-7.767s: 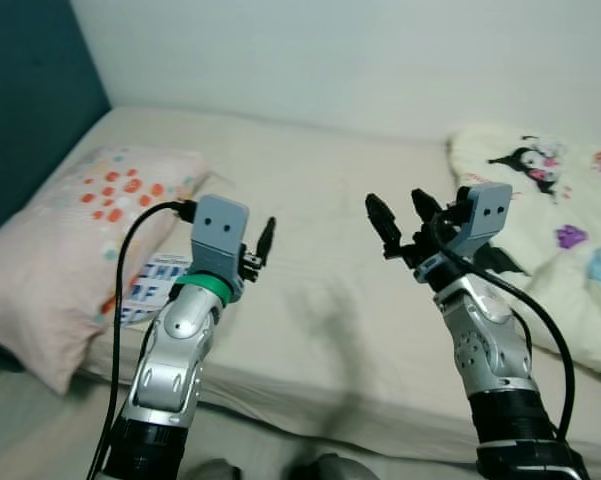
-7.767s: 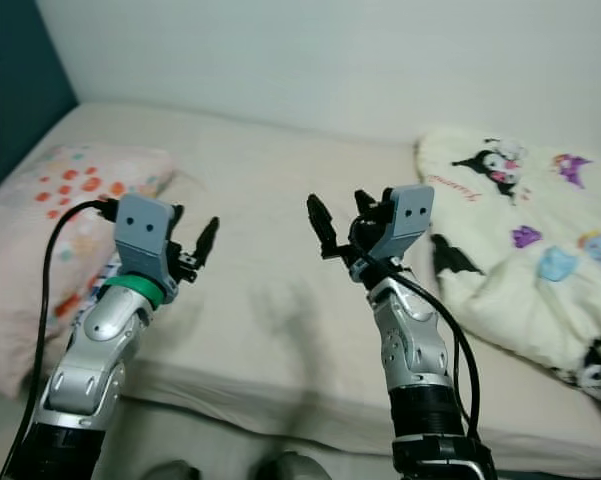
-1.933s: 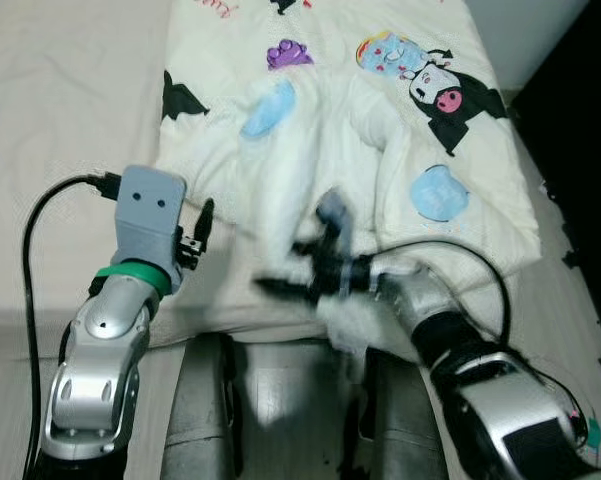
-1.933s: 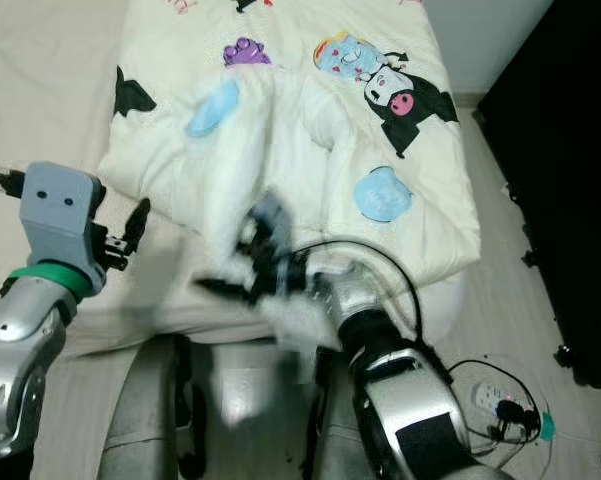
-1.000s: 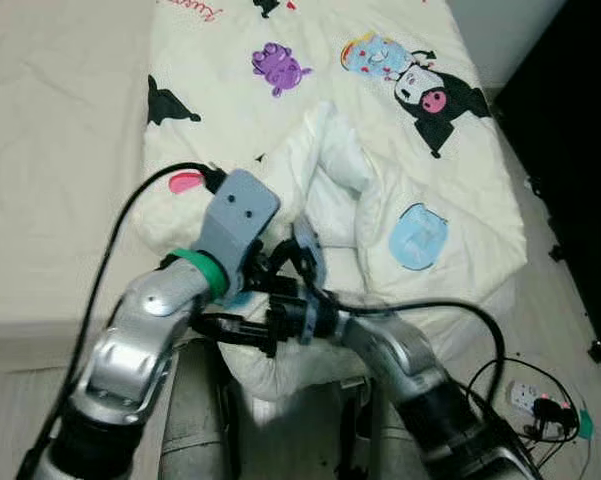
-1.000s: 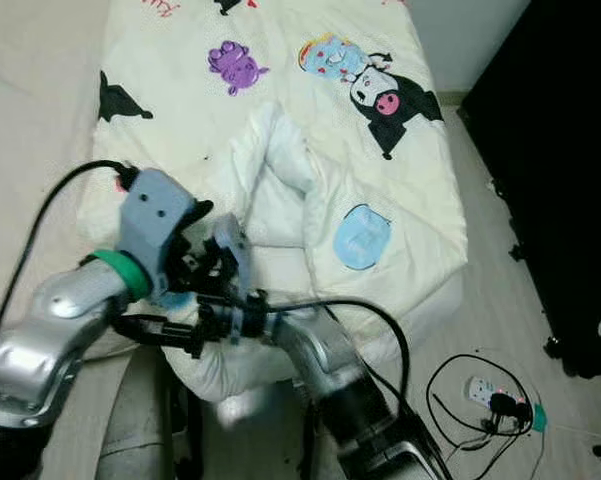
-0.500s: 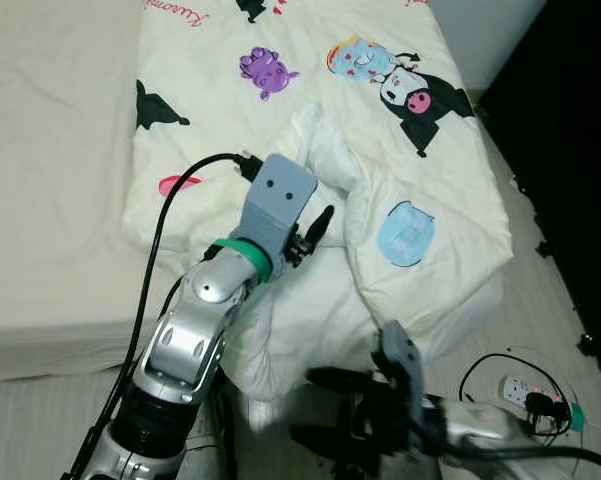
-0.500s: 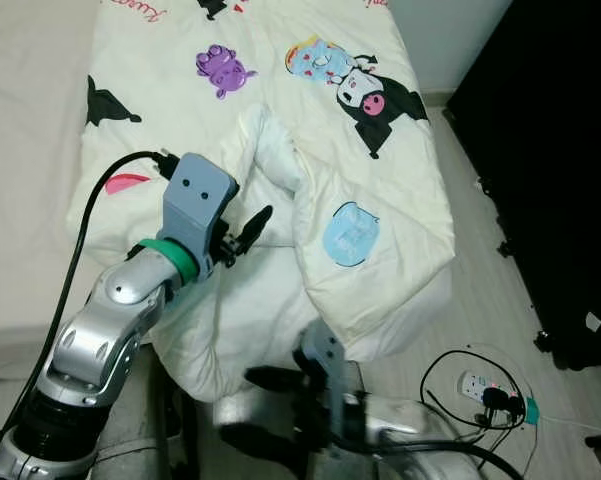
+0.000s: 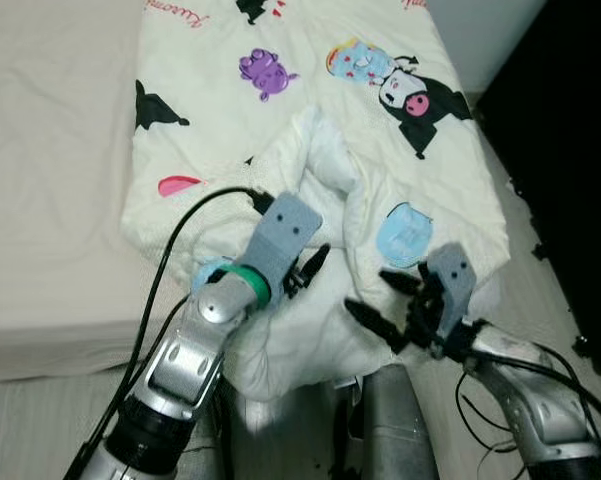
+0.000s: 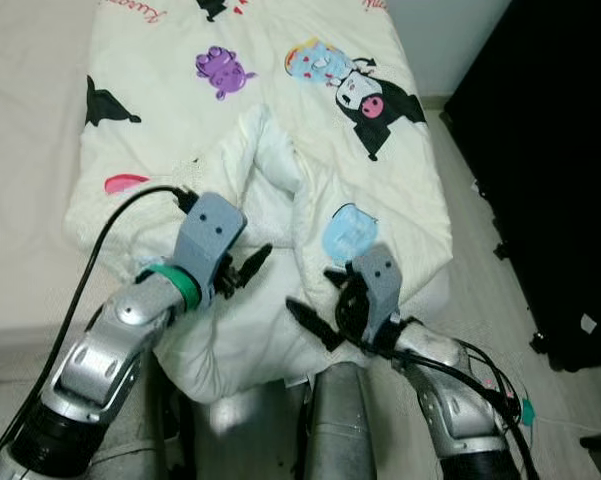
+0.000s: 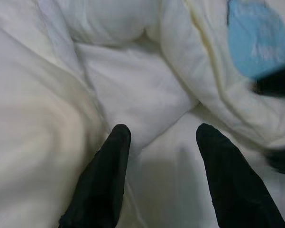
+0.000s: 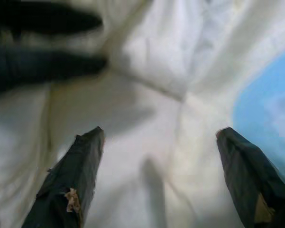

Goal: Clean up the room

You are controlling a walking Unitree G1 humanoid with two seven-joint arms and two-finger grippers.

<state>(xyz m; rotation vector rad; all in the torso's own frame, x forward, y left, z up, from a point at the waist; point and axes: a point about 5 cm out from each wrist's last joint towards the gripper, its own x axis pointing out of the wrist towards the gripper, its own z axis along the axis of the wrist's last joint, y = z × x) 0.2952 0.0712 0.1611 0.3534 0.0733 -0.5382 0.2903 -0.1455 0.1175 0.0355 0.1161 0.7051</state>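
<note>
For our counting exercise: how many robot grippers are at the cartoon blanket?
2. The left gripper is at the bunched white folds of the blanket, jaws open; the right gripper is beside it, below the blue print, jaws open.

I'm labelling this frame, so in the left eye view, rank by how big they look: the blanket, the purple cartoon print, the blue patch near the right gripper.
1. Blanket, far the largest.
2. Blue patch and purple cartoon print: alike, unranked.
</note>
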